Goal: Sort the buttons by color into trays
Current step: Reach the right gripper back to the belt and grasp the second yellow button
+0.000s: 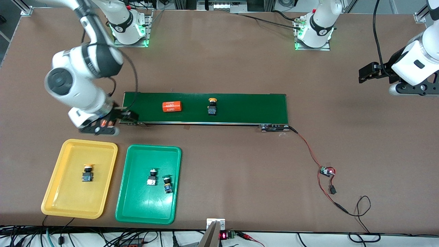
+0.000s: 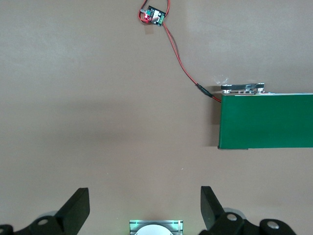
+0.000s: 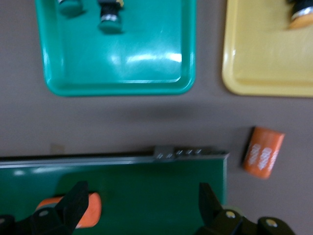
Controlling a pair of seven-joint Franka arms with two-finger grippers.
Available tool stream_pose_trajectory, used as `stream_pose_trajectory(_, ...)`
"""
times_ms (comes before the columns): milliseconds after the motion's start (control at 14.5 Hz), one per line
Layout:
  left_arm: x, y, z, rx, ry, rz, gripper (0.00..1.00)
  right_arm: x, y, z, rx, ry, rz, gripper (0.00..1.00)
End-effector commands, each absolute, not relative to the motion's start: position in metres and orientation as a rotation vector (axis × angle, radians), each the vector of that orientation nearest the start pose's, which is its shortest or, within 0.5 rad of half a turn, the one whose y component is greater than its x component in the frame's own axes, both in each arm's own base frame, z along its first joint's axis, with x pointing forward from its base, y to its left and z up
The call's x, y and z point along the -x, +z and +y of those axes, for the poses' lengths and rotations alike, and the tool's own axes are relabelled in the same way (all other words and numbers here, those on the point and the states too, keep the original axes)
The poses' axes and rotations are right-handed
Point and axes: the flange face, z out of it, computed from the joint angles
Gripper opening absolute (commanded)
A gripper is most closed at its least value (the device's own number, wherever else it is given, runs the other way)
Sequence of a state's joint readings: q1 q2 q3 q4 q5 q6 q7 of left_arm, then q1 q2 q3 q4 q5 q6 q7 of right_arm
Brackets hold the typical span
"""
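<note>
One yellow-capped button [image 1: 212,106] stands on the dark-green conveyor belt [image 1: 247,108]. Another yellow-capped button [image 1: 87,173] lies in the yellow tray [image 1: 58,202]. Two green-capped buttons [image 1: 152,176] [image 1: 167,183] lie in the green tray [image 1: 133,209]. My right gripper [image 1: 132,118] is open and empty over the belt's end toward the right arm's end of the table; in the right wrist view [image 3: 142,196] its jaws stand wide over the belt. My left gripper [image 1: 363,74] is open and empty, waiting over bare table past the belt's other end, as the left wrist view [image 2: 145,196] also shows.
An orange cylinder marked 4680 [image 1: 171,106] lies on the belt. A second orange cylinder [image 3: 263,152] lies on the table beside the belt's end. Red and black wires [image 1: 308,151] run from the belt to a small circuit board [image 1: 326,171].
</note>
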State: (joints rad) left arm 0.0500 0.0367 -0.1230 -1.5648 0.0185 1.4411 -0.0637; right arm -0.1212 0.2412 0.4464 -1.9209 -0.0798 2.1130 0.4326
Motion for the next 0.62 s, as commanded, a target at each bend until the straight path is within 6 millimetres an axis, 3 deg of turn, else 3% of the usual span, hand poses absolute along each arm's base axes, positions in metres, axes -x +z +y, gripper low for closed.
stream_pose_trajectory(0, -0.547, 0.602, -0.037, 3.103, 0.252, 0.015, 1.0, -0.552, 0.379, 0.21, 3.107, 0.067, 0.147, 1.0)
stream_pose_trajectory(206, -0.547, 0.601, -0.037, 3.103, 0.255, 0.015, 1.0, -0.537, 0.378, 0.249, 3.099, 0.052, 0.153, 1.0)
stream_pose_trajectory(550, -0.547, 0.6, -0.037, 3.103, 0.255, 0.017, 1.0, -0.51, 0.354, 0.304, 3.079, 0.045, 0.195, 1.0)
